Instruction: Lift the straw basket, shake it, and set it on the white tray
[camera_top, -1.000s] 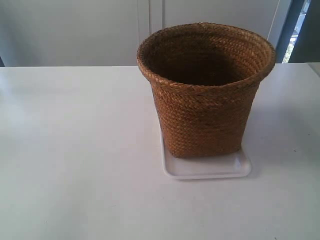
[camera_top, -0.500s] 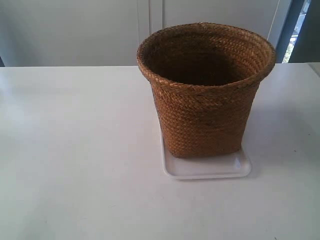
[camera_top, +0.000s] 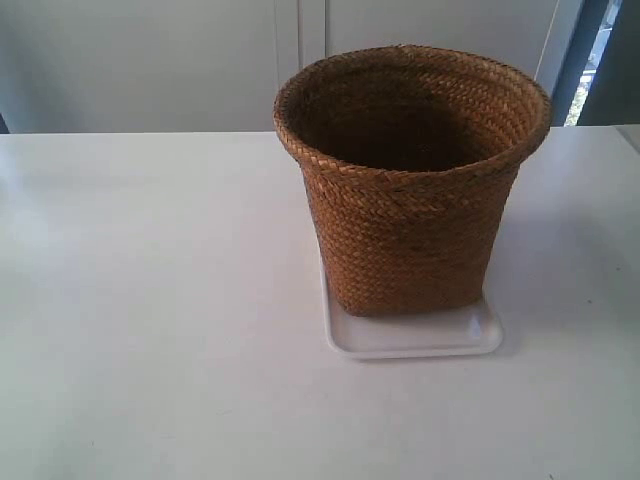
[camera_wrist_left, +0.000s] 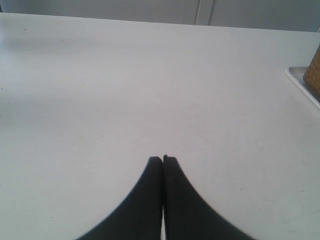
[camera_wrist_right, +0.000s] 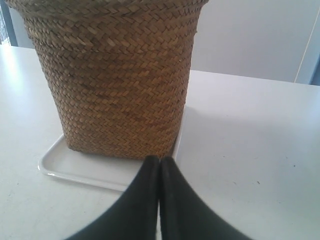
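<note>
Straw basket (camera_top: 410, 200): upright on the white tray (camera_top: 415, 338); wide braided rim uppermost, open mouth facing up; inside dark, contents cannot be told; nothing grips it
White tray: flat on the surface (camera_top: 150, 300), under the basket's squarish base; in the exterior view a bare strip shows along the tray's near edge and at its right corner, with only a thin sliver at its left side
Surface: white and matt; the basket's shadow falls on it to the exterior view's right of the basket
Left tool (camera_wrist_left: 163, 159): the two dark fingers are pressed together, no gap between them, holding nothing; it sits over bare surface; only a corner of the tray and an edge of the basket show at the border of the left wrist view, well apart from the fingertips
Right tool (camera_wrist_right: 159, 159): fingers closed tight against each other, holding nothing; it points toward the basket's lower wall and the tray's rim; how near the tips stand to the tray cannot be told
Background: a pale wall (camera_top: 130, 60) behind the surface's far edge
</note>
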